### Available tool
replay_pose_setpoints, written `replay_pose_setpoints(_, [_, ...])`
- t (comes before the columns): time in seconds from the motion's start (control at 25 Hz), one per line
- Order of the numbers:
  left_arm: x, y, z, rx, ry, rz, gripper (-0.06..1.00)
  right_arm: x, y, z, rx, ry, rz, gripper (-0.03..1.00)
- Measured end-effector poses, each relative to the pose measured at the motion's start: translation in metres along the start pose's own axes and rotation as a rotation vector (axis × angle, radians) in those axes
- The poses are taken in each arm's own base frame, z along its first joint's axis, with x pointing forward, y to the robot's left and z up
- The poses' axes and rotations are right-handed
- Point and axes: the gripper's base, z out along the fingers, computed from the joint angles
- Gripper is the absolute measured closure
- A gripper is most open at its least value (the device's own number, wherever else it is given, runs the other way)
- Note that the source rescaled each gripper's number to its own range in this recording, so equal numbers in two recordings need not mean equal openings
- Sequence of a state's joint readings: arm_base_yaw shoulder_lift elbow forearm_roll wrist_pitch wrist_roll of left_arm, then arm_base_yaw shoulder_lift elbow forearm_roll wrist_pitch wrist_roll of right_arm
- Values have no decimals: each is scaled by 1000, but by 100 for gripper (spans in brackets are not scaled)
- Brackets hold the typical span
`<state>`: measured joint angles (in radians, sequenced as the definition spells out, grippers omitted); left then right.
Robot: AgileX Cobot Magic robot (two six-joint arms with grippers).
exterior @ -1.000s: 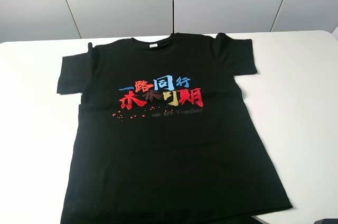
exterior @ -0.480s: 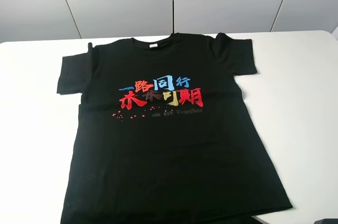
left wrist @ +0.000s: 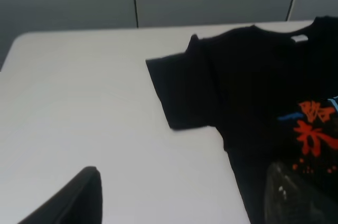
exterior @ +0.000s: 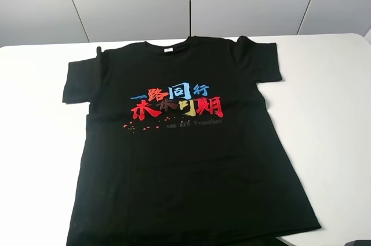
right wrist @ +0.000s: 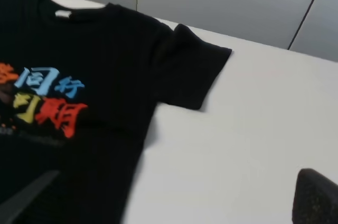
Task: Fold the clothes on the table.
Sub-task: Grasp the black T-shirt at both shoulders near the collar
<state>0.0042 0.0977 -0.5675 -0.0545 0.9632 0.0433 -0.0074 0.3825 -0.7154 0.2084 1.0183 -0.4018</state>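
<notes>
Exterior high view: the T-shirt point(exterior: 185, 159) lies flat across the table point(exterior: 336, 112), collar toward its far edge. My left gripper point(left wrist: 190, 197) and right gripper point(right wrist: 171, 200) gape wide, empty; I should pinch both sleeves squarely.

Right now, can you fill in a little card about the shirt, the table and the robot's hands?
shirt: black T-shirt, lying flat with the print facing up, not folded yet
print: red, blue and yellow characters on the chest
sleeves: both sleeves spread out to the sides
table: white table, under the shirt
left gripper: left gripper open, holding nothing
right gripper: right gripper open, holding nothing
</notes>
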Motion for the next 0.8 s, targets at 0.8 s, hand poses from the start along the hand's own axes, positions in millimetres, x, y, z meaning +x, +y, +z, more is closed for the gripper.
replay_pose_setpoints(0.8, [-117,-1,176,219,385,421,10,-112,-33,189,-289,321,-314,0])
